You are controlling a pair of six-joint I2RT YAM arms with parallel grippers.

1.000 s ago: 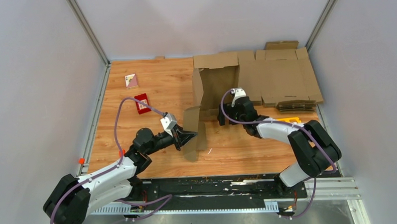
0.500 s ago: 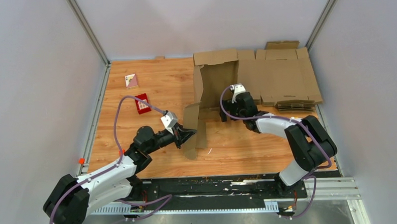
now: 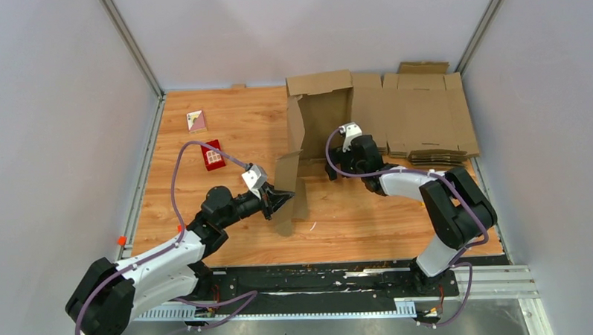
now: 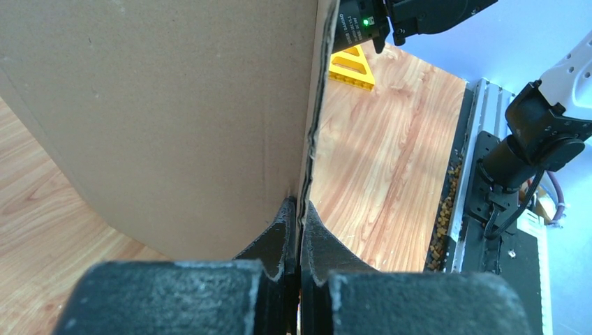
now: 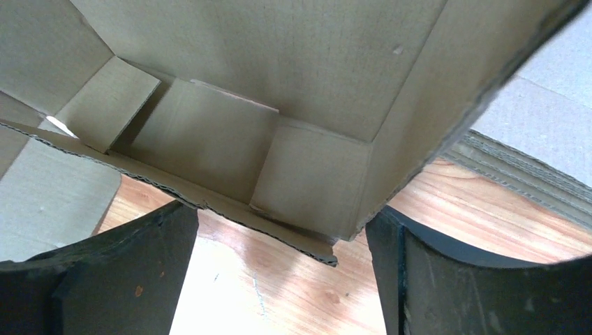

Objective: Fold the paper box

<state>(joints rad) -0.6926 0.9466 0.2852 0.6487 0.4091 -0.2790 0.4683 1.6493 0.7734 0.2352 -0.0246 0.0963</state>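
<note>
- The wooden worktop is carrying the whole scene, with pale panels closing it in on three sides.
- A pile of flat cardboard sheets is lying in the far right corner of the worktop.
- The paper box is sitting at the far middle of the worktop, just left of the pile. It is partly raised, with its left wall standing upright and a long front flap reaching toward the arms.
- The left pincer is reaching in from the near left and is clamped tight on that front flap. In the left wrist view its fingers are pressing the cardboard edge from both sides.
- The right pincer is hovering at the box's near right corner with its jaws spread wide, gripping nothing. In the right wrist view the box's ragged near edge is hanging in the gap between its fingers.
- A small red box is lying on the left of the worktop, well apart from the paper box.
- A small pink-and-white card is lying just beyond the red box.
- A yellow triangular piece is showing past the flap in the left wrist view, flat on the wood.
</note>
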